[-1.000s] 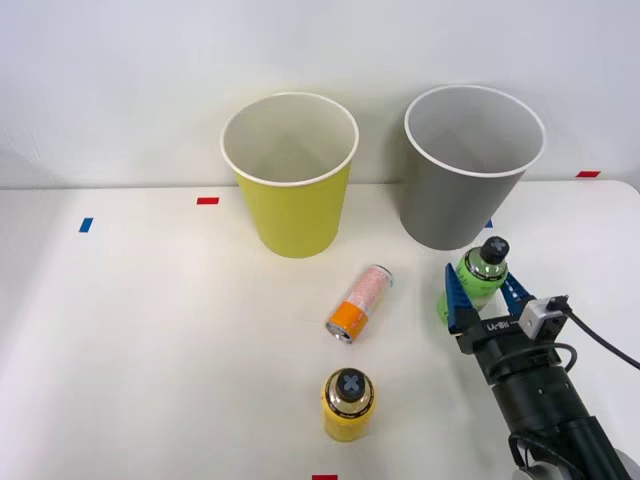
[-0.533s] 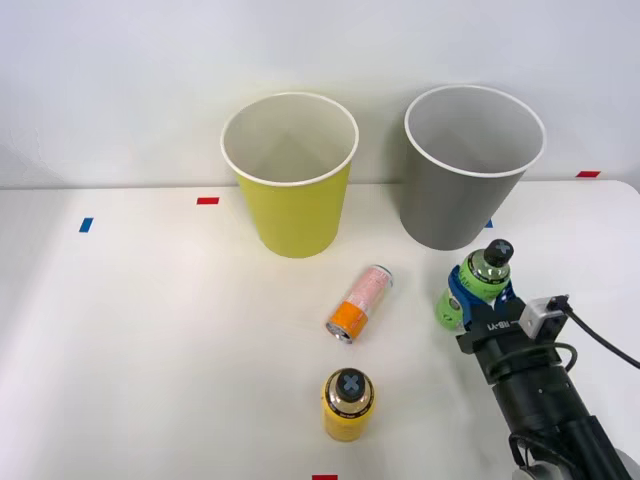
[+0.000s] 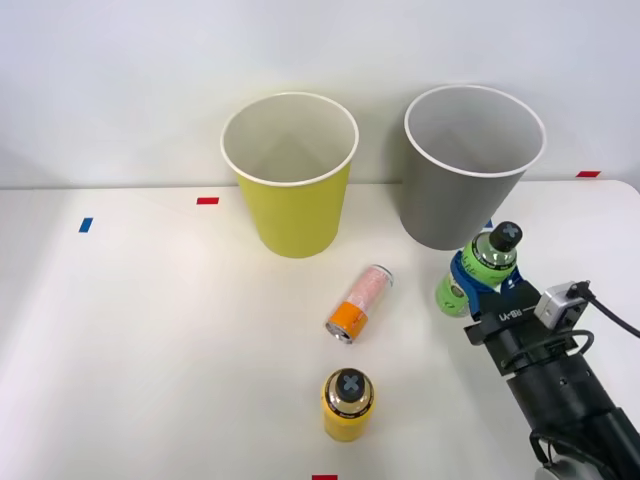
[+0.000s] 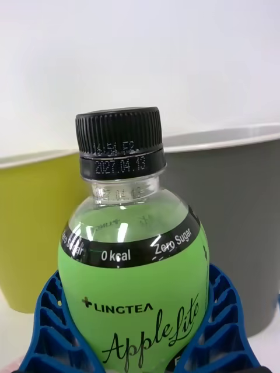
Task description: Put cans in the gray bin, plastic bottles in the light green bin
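Green bottle (image 3: pixel 478 276) is clamped in my right end effector (image 3: pixel 482 291), tilted, just in front of the gray bin (image 3: pixel 470 170). Light green bin (image 3: pixel 291 178) sits well off to the left, so I'd carry it that way.

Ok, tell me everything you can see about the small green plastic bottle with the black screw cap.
The small green plastic bottle is stubby and rounded, clear at the neck, with a ribbed black cap stamped with a date. A black band reads "0 kcal" and "Zero Sugar"; the green label says "LINGTEA AppleLite". The right gripper is shut on it, blue ribbed fingers pressing both sides. In the front view it leans, cap tipped to the right, just in front of the gray round bin.
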Robot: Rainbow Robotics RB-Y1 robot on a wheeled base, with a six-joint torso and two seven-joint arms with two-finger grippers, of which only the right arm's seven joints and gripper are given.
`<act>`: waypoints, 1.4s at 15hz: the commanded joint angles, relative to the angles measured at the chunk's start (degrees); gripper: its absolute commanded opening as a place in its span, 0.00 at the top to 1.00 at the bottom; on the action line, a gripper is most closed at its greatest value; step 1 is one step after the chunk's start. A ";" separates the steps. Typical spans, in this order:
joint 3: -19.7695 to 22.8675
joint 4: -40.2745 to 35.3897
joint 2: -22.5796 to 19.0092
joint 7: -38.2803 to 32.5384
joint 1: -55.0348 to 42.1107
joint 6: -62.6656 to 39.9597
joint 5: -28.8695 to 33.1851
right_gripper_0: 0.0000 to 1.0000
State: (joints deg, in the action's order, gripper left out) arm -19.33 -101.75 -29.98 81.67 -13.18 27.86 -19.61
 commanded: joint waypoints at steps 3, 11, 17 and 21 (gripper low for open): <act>-0.70 -10.66 -7.28 -8.29 0.08 -4.84 -0.25 1.00; 2.37 -21.29 -9.66 -11.36 6.76 -14.50 -4.12 1.00; -0.79 -21.38 -9.92 -13.56 20.65 -24.35 -5.52 1.00; -2.02 -21.29 -8.16 -15.14 30.05 -35.51 -6.58 1.00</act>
State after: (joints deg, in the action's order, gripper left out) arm -20.84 -123.14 -38.92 67.20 14.13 -4.78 -25.70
